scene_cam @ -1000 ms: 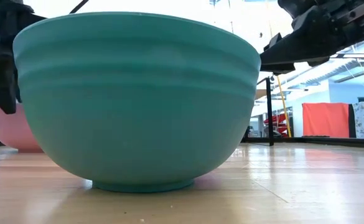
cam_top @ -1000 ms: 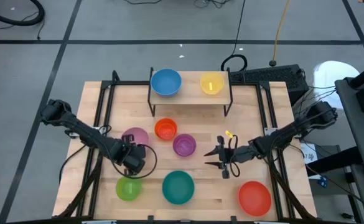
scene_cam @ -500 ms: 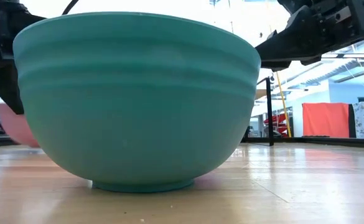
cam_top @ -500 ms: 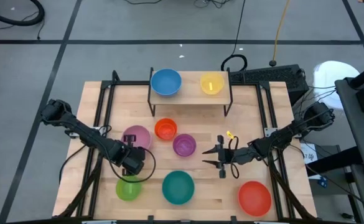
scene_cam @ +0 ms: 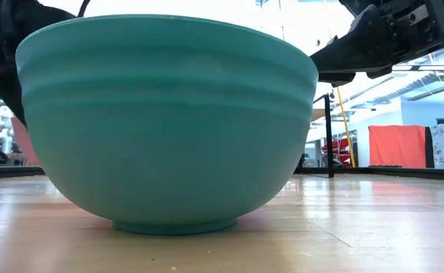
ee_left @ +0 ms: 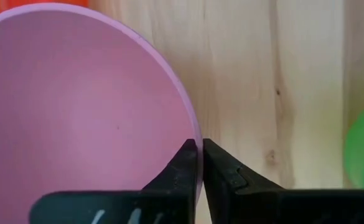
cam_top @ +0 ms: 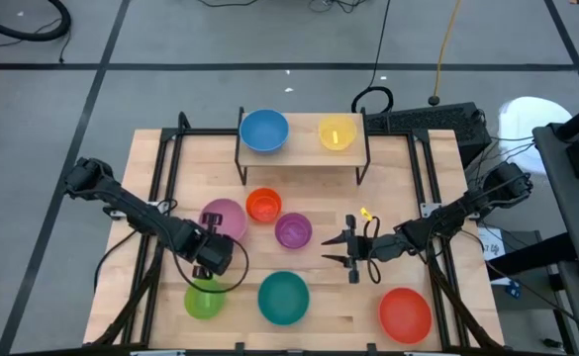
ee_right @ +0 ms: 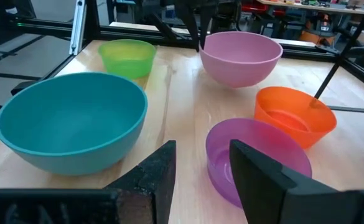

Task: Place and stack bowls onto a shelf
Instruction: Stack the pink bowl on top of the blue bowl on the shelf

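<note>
The pink bowl (cam_top: 221,217) now hangs tilted just off the table (cam_top: 398,178), its rim clamped between the fingers of the left end effector (ee_left: 200,163) — a second ago it sat flat, so the lift has begun. The shelf (cam_top: 299,148) holds only the blue bowl (cam_top: 263,131) and yellow bowl (cam_top: 337,132); the pink one probably goes over the orange bowl next. The right end effector (ee_right: 201,163) waits by the purple bowl (cam_top: 293,230), fingers apart — empty.

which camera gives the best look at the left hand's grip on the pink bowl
The left wrist view: the left hand is pinched shut on the pink bowl's rim. The right wrist view shows it lifted. The high view shows the hand covering only the edge of the bowl. In the low view, the teal bowl hides it.
</note>
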